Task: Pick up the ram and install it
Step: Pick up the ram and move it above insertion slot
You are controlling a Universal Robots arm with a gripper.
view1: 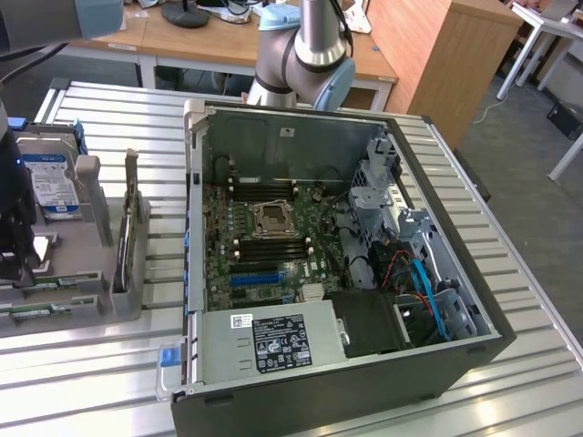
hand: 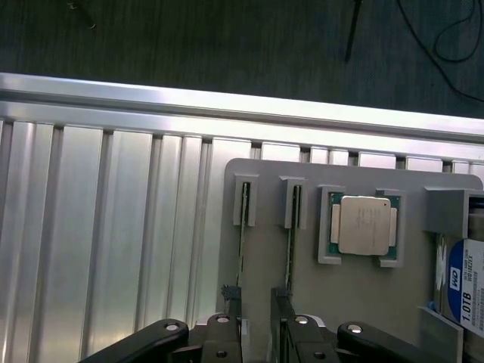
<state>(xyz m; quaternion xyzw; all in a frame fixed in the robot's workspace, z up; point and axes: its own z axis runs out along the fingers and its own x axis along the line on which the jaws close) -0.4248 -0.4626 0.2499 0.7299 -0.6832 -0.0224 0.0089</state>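
Observation:
Two ram sticks stand on edge in slots of a grey holder plate [hand: 355,302]: one ram stick [hand: 242,242] and a second ram stick [hand: 290,242] beside it. My gripper [hand: 257,333] hovers over their near ends, open with a narrow gap, and bare plate shows between the fingers. One fingertip [hand: 231,329] lies over the first stick's end, the other over the second's. In the exterior view the gripper [view1: 18,259] is at the far left over the holder, where green ram [view1: 41,309] shows. The motherboard's black memory slots [view1: 269,244] sit inside the open computer case [view1: 196,228].
A square silver CPU chip [hand: 363,227] rests in a pocket of the holder, and a hard drive [hand: 469,283] with a blue-white label is beside it. The ribbed metal table [hand: 113,227] ends at a rail with dark floor beyond. The arm's base [view1: 301,50] stands behind the case.

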